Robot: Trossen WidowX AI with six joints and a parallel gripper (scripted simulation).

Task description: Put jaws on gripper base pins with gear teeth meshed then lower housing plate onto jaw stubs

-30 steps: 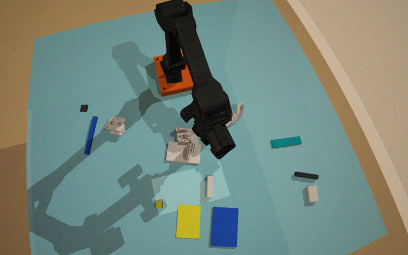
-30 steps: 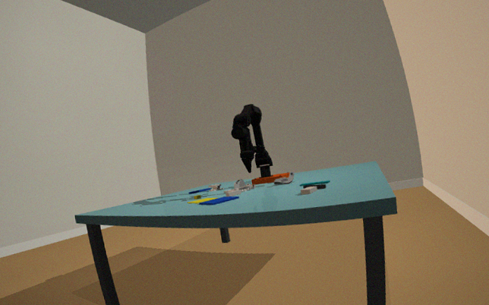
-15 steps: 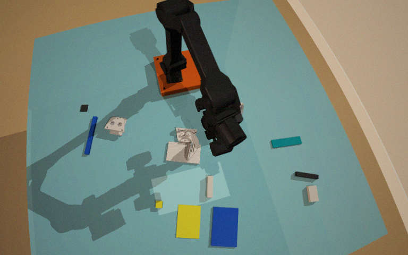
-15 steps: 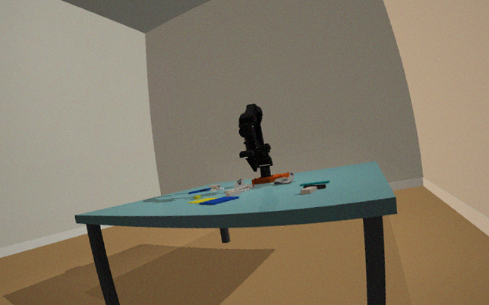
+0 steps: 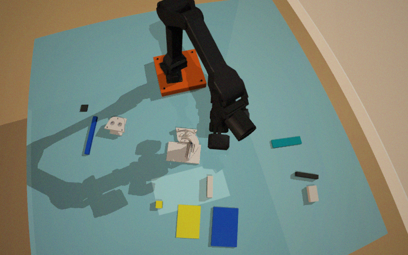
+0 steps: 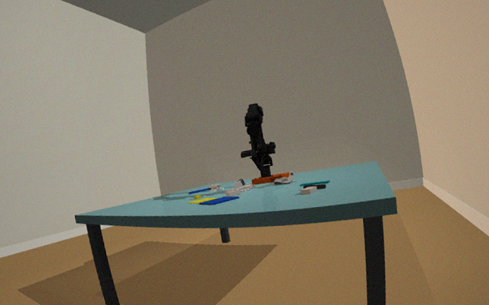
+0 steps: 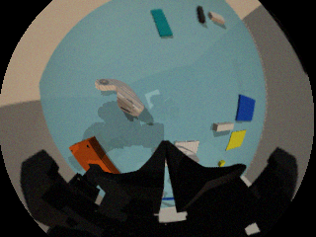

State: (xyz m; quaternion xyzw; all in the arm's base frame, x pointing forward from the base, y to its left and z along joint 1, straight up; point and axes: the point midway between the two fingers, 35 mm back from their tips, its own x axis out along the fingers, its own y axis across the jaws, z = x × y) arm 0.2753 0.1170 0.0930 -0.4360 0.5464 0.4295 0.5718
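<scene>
Base (image 5: pixel 176 151) (image 7: pixel 188 147): on the table (image 5: pixel 258 192) (image 6: pixel 234 208) (image 7: pixel 197 89), one jaw (image 5: pixel 194 146) resting over it, meshing undeterminable. Second jaw (image 6: pixel 285 179) (image 7: pixel 129 102): off the base, lying apart; hidden from above. Remaining bearings from base, top view. Housing plate (image 5: pixel 116 125) (image 6: pixel 214 187): off the stubs, between nine and ten. Gripper (image 5: pixel 218 142) (image 6: pixel 258 151) (image 7: pixel 165 142): raised, fingers pressed together, nothing pinched; two to three. Orange mount (image 5: pixel 180 88) (image 6: pixel 270 179) (image 7: pixel 91 152): twelve. Blue rod (image 5: pixel 91 135) (image 6: pixel 199 191): nine. Teal bar (image 5: pixel 286 142) (image 6: pixel 315 183) (image 7: pixel 161 23): three. Black bar (image 5: pixel 306 175) (image 6: pixel 320 186) (image 7: pixel 200 15): three to four, near pale block (image 5: pixel 312 193) (image 6: pixel 308 190) (image 7: pixel 216 18). Pale bar (image 5: pixel 209 186) (image 7: pixel 223 127): five. Blue tile (image 5: pixel 224 227) (image 6: pixel 219 200) (image 7: pixel 245 109): five, beside yellow tile (image 5: pixel 188 221) (image 6: pixel 200 201) (image 7: pixel 236 140), which lay at six. Yellow cube (image 5: pixel 159 204) (image 6: pixel 196 196) (image 7: pixel 221 163): seven.
</scene>
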